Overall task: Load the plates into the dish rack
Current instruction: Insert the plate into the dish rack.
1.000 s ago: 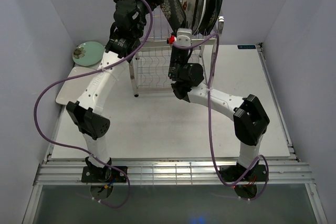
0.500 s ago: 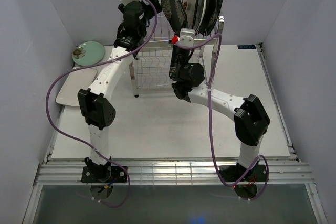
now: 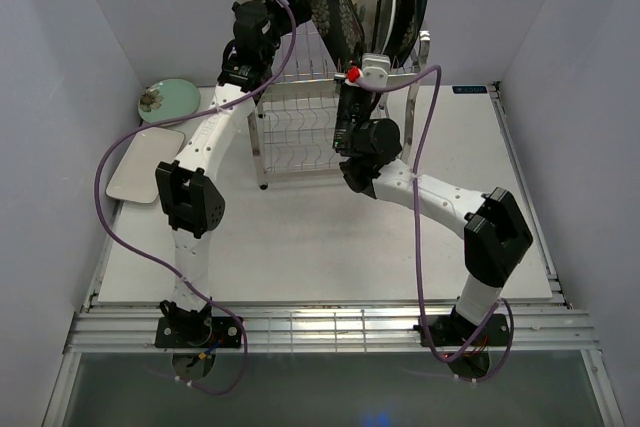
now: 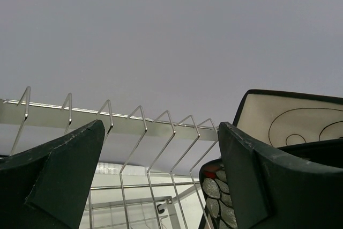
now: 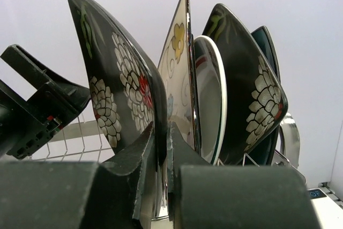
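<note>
Five plates stand on edge in the top tier of the tall shiny steel wire dish rack (image 3: 300,132). The rack sits at the far middle of a matte white table (image 3: 300,247), closed in on three sides by plain pale lavender-grey walls (image 3: 90,27). In the right wrist view the plates run left to right: a glossy dark floral square plate (image 5: 115,79), a thin cream flowered square plate (image 5: 179,63), a round white teal-rimmed plate (image 5: 211,100), a second dark floral square plate (image 5: 252,89) and a plain teal plate (image 5: 269,41). All five lean close together. The right gripper (image 5: 161,132) is clamped on the lower edge of the leftmost one, the dark floral square plate. The left gripper (image 4: 161,127) hangs spread wide, holding nothing, just beside the rack's bent wire slots and left of the plates. On the table's left side lie a pale green round plate (image 3: 165,102) and a smooth white rectangular plate (image 3: 140,167), near each other and apart from the rack.
</note>
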Available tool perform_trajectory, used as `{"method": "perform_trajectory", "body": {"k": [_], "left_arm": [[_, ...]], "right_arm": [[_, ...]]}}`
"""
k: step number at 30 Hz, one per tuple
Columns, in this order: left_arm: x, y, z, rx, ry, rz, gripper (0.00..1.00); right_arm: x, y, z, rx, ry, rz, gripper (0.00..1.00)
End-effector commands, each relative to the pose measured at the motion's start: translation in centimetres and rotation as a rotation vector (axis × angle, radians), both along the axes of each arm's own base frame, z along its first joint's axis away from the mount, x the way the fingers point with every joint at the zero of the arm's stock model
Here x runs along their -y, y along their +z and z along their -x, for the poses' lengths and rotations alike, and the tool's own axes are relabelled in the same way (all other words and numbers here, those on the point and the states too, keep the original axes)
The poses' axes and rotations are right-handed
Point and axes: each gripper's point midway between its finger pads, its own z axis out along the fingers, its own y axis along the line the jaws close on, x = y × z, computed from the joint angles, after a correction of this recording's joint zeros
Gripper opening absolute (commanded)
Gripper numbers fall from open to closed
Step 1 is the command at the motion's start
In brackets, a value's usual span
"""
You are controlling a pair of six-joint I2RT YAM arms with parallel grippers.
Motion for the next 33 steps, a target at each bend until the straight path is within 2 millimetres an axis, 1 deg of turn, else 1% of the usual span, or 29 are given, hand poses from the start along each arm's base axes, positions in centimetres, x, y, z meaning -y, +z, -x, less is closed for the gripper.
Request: {"method": "perform_trajectory", "body": {"k": [1, 3, 5, 6, 7, 9, 10, 11, 12, 16, 17, 18, 21, 24, 26, 33], "left_arm": [[-1.3, -0.7, -0.6, -0.033, -0.001, 0.005, 0.98], [-1.0, -0.6, -0.6, -0.029, -0.019, 0.004, 0.98], [-0.7, -0.4, -0.5, -0.021, -0.036, 0.006, 0.98], [-0.5, -0.3, -0.4, -0.018, -0.052, 0.007, 0.98], [-0.1, -0.3, -0.3, -0.017, -0.062, 0.007, 0.98], [0.2, -0.2, -0.2, -0.013, -0.081, 0.007, 0.98], [0.4, 0.0, -0.1, -0.007, -0.087, 0.007, 0.98], [0.5, 0.1, 0.0, -0.002, -0.09, 0.005, 0.98], [0.7, 0.3, 0.1, 0.003, -0.093, -0.003, 0.98], [1.2, 1.0, 0.6, 0.026, -0.098, -0.022, 0.98], [1.2, 1.1, 0.6, 0.028, -0.097, -0.023, 0.98], [1.3, 1.1, 0.7, 0.028, -0.099, -0.024, 0.98], [1.3, 1.6, 0.9, 0.044, -0.089, -0.042, 0.98], [1.9, 1.2, 0.9, 0.048, -0.097, -0.054, 0.98], [2.2, 1.1, 0.9, 0.048, -0.108, -0.051, 0.98], [2.9, 0.6, 0.5, 0.045, -0.131, -0.055, 0.98]], "right_arm": [[4.6, 0.6, -0.2, -0.062, -0.086, -0.166, 0.09], [4.7, 0.9, 0.0, -0.064, -0.064, -0.175, 0.11], [4.4, 0.8, 0.0, -0.079, -0.047, -0.158, 0.11], [4.3, 1.3, 0.2, -0.072, -0.026, -0.164, 0.11], [4.0, 1.0, 0.0, -0.095, -0.021, -0.14, 0.11], [3.7, 1.6, 0.0, -0.095, -0.002, -0.138, 0.12], [3.5, 1.8, -0.1, -0.095, 0.007, -0.139, 0.13], [3.2, 1.5, -0.2, -0.111, 0.013, -0.124, 0.16], [3.0, 1.7, -0.3, -0.108, 0.025, -0.12, 0.18], [2.6, 1.9, -0.4, -0.114, 0.049, -0.114, 0.21], [2.4, 2.0, -0.4, -0.115, 0.057, -0.117, 0.25], [2.3, 2.1, -0.4, -0.119, 0.069, -0.107, 0.27], [2.1, 2.5, -0.3, -0.115, 0.087, -0.1, 0.29], [2.1, 2.9, -0.2, -0.114, 0.093, -0.095, 0.31], [2.0, 3.0, -0.2, -0.118, 0.096, -0.09, 0.35], [2.3, 3.6, 0.1, -0.111, 0.105, -0.084, 0.37]]}}
